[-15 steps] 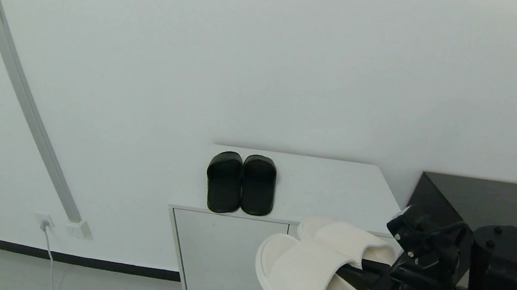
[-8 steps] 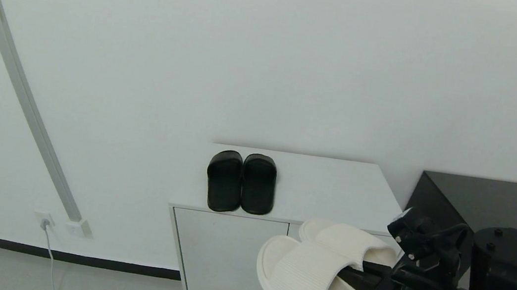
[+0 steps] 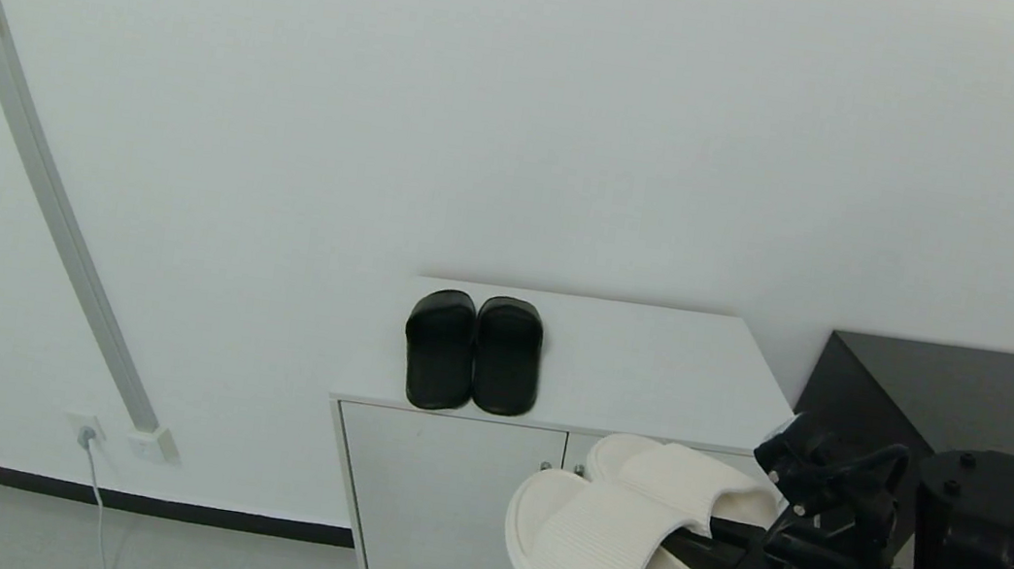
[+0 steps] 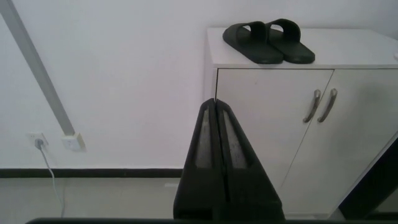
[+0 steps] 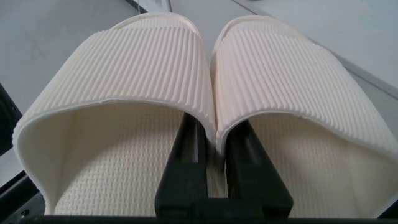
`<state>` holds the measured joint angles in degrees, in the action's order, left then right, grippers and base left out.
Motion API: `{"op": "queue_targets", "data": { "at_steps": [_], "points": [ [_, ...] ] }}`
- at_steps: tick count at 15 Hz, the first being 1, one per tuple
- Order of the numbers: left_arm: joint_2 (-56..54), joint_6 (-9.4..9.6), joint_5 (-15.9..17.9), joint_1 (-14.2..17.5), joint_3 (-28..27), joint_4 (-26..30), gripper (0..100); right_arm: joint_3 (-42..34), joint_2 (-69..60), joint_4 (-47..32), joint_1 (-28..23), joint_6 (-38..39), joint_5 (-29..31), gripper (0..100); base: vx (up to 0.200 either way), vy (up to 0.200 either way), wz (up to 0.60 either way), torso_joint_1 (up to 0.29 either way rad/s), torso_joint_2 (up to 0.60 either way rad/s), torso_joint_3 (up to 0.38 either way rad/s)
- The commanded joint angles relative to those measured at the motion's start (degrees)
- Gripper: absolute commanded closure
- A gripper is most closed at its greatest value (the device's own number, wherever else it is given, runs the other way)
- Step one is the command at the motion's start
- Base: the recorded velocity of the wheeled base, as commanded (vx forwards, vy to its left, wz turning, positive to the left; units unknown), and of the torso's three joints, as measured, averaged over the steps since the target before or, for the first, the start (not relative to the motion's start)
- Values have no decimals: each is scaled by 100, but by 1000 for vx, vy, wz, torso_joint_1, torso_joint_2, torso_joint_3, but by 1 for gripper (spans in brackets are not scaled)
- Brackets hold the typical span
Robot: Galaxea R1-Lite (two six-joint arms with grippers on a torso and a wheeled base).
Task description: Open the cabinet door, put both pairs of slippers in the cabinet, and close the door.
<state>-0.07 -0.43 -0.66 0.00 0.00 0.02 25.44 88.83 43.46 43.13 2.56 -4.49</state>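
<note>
A pair of black slippers (image 3: 472, 352) lies side by side on the white cabinet's top (image 3: 652, 372), also seen as black slippers (image 4: 268, 42) in the left wrist view. Both cabinet doors (image 3: 438, 511) are closed, their two metal handles (image 4: 319, 105) meeting at the middle. My right gripper (image 3: 708, 544) holds the pair of white ribbed slippers (image 3: 621, 535) in front of the right door, its fingers (image 5: 239, 158) pinching the inner walls of the white slippers (image 5: 211, 106) together. My left gripper (image 4: 216, 109) is shut and empty, some way in front of the left door.
A black surface (image 3: 972, 395) stands right of the cabinet against the white wall. A grey cable duct (image 3: 34, 154) runs diagonally down the wall to two sockets (image 3: 119, 439) with a cord plugged in. Grey floor lies left of the cabinet.
The head view has shifted slightly, so the cabinet sits a little higher and its handles now show. The right arm with the white slippers keeps its place.
</note>
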Motion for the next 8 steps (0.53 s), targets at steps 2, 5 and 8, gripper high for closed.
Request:
{"op": "queue_targets", "data": {
  "at_steps": [2,5,8],
  "points": [
    [7,-1,13,0,0,-2,100,-13,46,5,2,-19,-8,100,0,0,0,-154,349,190],
    [16,-1,39,0,-9,24,0,-31,55,5,2,-19,-8,100,0,0,0,-157,364,196],
    [7,8,22,0,0,6,0,-39,38,5,2,-19,0,100,0,0,0,-172,396,217]
  ]
}}
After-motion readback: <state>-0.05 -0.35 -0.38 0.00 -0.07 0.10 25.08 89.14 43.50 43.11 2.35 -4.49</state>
